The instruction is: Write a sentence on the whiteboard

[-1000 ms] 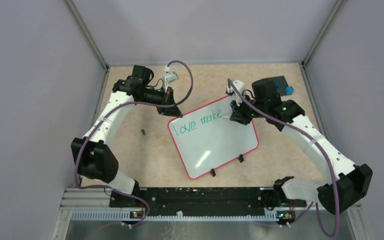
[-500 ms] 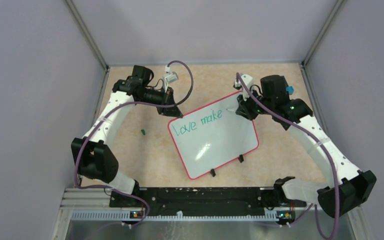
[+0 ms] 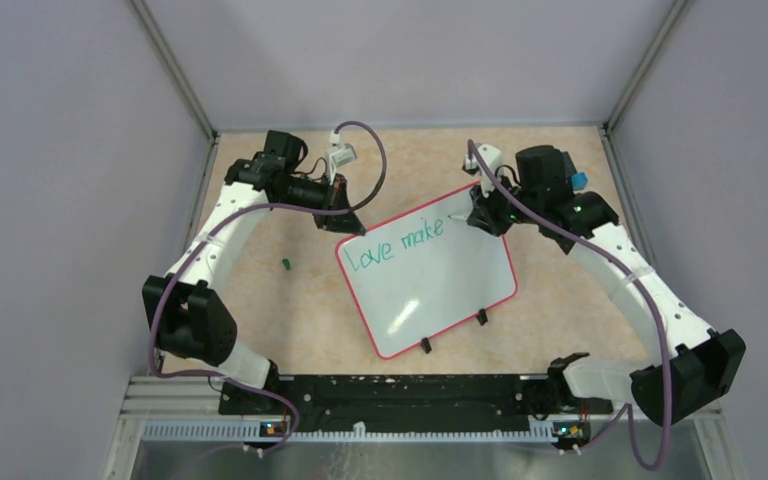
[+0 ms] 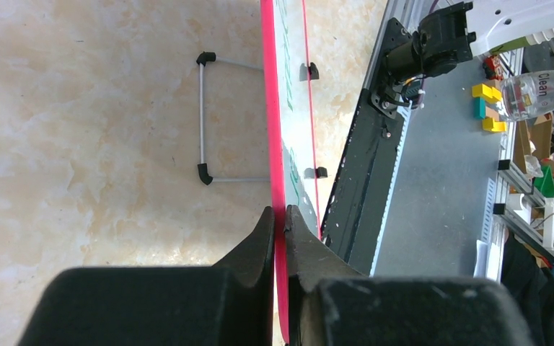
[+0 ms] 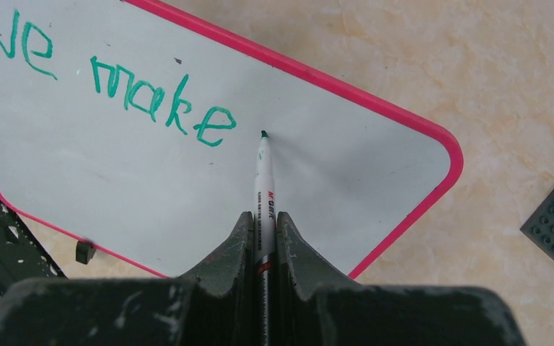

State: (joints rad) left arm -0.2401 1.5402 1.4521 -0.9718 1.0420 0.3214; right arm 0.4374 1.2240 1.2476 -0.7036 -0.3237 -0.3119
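My right pincer point(image 5: 263, 220) is pressed together on a marker point(image 5: 263, 180), the barrel pinched between both fingers and sticking straight out ahead of them. Its green tip is at the face of the whiteboard point(image 5: 115, 166). It sits just right of the last "e" of the green writing point(image 5: 162, 104), near the board's far right corner; I cannot tell whether the tip actually touches.

My left pincer point(image 4: 279, 213) is clamped on the whiteboard's red-pink frame. The edge runs away from my fingers as a thin line, and in the top view this grip sits at the board's far left corner point(image 3: 348, 222).

The whiteboard point(image 3: 430, 285) lies in the middle of the table point(image 3: 260, 300), between my two arms, with my right pincer point(image 3: 480, 215) over its right end. It is turned askew: its long axis runs from the near left to the far right. The words "Love make" follow the far long edge along that axis, and two black clip feet stick out from the near long edge.
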